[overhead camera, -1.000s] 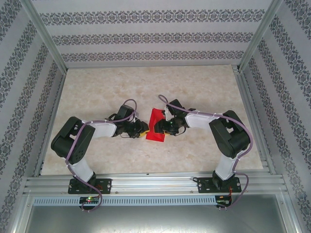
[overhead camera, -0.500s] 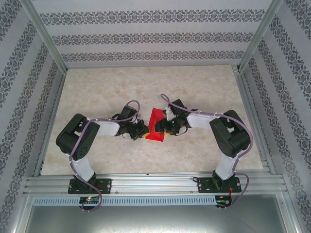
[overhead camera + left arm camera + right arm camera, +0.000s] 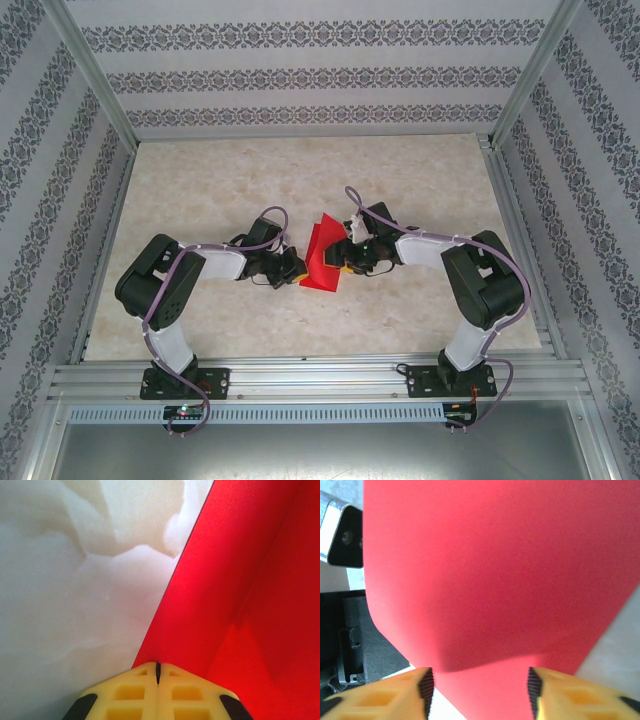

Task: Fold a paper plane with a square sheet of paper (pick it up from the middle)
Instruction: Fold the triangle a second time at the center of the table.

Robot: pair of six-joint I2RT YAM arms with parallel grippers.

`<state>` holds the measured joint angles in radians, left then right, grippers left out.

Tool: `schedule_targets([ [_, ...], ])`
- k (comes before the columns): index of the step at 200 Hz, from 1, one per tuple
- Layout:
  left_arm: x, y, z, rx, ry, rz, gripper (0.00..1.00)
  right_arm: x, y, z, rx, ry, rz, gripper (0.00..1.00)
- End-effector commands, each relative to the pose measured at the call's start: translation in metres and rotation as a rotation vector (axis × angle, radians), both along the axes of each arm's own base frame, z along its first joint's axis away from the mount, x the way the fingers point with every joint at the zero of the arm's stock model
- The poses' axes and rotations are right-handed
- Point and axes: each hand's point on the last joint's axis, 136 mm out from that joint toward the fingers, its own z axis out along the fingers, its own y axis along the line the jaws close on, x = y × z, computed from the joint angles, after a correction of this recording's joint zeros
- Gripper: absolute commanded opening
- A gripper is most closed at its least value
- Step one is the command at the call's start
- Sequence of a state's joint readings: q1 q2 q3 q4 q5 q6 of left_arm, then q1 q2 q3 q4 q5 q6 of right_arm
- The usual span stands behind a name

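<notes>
Square sheet of paper (image 3: 320, 257) has lifted and buckled upward.

A robot lab booth; aluminium frame (image 3: 320, 372), patterned wallpaper panels (image 3: 310, 80), marble-look tabletop (image 3: 300, 180)

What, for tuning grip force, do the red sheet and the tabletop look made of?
The red sheet: thin paper by the look, matte and evenly coloured; it holds a sharp crease and curves freely. The tabletop: smooth cream marble-patterned surface with cloudy veining; real stone or printed laminate, I cannot tell.
</notes>
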<state>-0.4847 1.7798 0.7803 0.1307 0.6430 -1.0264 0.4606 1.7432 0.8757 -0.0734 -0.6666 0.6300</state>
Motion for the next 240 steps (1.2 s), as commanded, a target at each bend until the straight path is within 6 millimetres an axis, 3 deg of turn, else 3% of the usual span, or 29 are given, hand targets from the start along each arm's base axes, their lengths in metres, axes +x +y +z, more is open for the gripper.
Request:
schedule_targets([
  [1, -0.005, 0.001, -0.002, 0.032, 0.000, -0.021, 0.07, 0.003, -0.002, -0.002, -0.042, 0.002, -0.006, 0.45],
  [53, -0.003, -0.006, 0.010, -0.009, -0.032, -0.052, 0.09, 0.003, 0.008, -0.015, -0.088, 0.028, 0.017, 0.38],
  [100, 0.001, -0.022, 0.033, -0.136, -0.081, -0.084, 0.13, 0.001, 0.006, -0.031, -0.135, 0.066, 0.015, 0.35],
  [153, 0.012, -0.039, 0.058, -0.257, -0.153, -0.102, 0.24, -0.003, 0.005, -0.038, -0.156, 0.077, 0.024, 0.35],
  [240, 0.016, -0.044, 0.048, -0.258, -0.139, -0.108, 0.24, -0.001, 0.005, -0.033, -0.156, 0.070, 0.015, 0.32],
])
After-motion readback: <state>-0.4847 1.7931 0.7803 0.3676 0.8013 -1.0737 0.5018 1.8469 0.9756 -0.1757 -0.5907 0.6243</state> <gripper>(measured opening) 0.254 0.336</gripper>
